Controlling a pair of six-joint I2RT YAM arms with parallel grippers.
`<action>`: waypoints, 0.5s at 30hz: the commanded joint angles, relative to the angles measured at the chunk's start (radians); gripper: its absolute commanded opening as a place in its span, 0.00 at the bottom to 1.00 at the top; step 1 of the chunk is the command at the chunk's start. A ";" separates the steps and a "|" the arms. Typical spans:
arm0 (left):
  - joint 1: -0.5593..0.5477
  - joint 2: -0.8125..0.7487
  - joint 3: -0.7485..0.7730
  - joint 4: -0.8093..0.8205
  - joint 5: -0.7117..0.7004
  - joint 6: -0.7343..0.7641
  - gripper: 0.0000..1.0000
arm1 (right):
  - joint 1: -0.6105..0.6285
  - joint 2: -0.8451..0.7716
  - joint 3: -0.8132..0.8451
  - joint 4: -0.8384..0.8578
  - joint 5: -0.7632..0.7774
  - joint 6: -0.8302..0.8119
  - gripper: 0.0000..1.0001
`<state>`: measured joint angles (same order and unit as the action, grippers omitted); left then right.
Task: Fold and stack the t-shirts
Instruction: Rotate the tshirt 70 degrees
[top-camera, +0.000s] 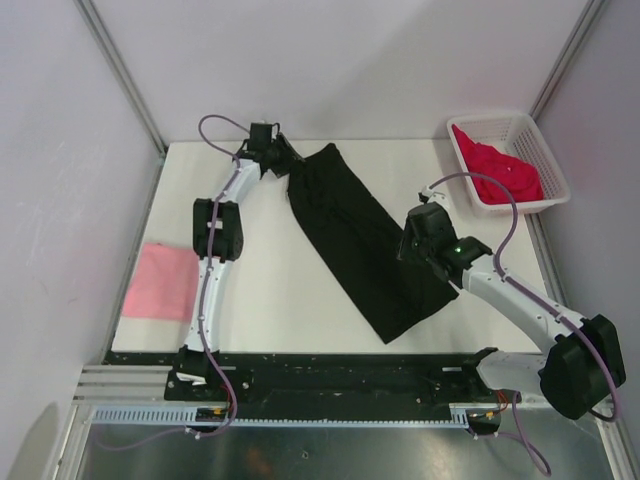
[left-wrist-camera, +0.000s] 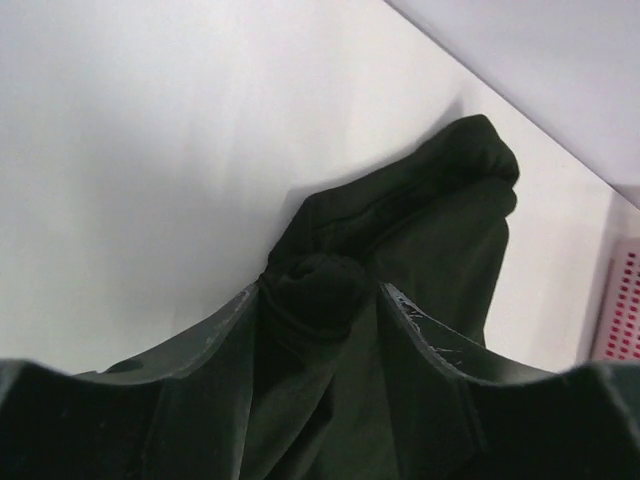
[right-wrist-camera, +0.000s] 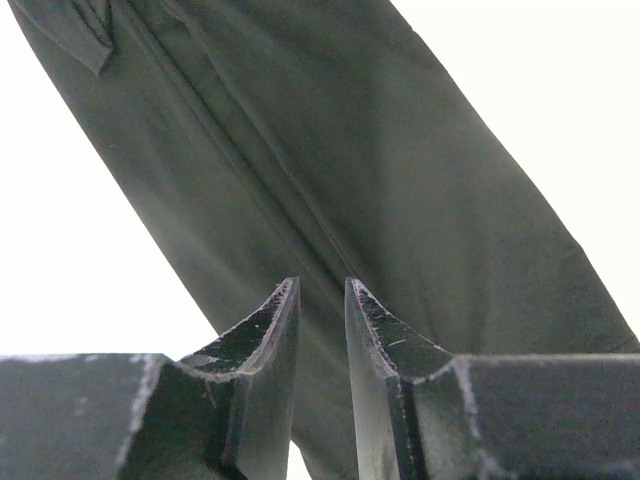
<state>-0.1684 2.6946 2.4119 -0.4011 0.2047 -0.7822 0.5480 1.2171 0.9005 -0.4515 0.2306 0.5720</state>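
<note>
Black t-shirt — long folded strip, diagonal, far end bunched

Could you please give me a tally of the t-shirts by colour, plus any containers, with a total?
black t-shirt: 1
pink t-shirt: 1
red t-shirt: 1, lying in the basket
white basket: 1
Total: 4 things, 3 of them t-shirts
</note>
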 joint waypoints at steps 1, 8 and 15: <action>0.044 0.009 0.076 0.049 0.150 0.012 0.55 | -0.010 -0.044 -0.003 -0.025 -0.012 -0.029 0.30; 0.090 -0.123 -0.087 0.061 0.121 0.087 0.49 | -0.013 -0.084 -0.023 -0.056 -0.014 -0.028 0.30; 0.088 -0.228 -0.231 0.025 -0.001 0.176 0.40 | -0.014 -0.097 -0.035 -0.054 -0.023 -0.018 0.30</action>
<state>-0.0669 2.5965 2.2337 -0.3580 0.2874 -0.6949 0.5388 1.1496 0.8703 -0.5041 0.2150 0.5594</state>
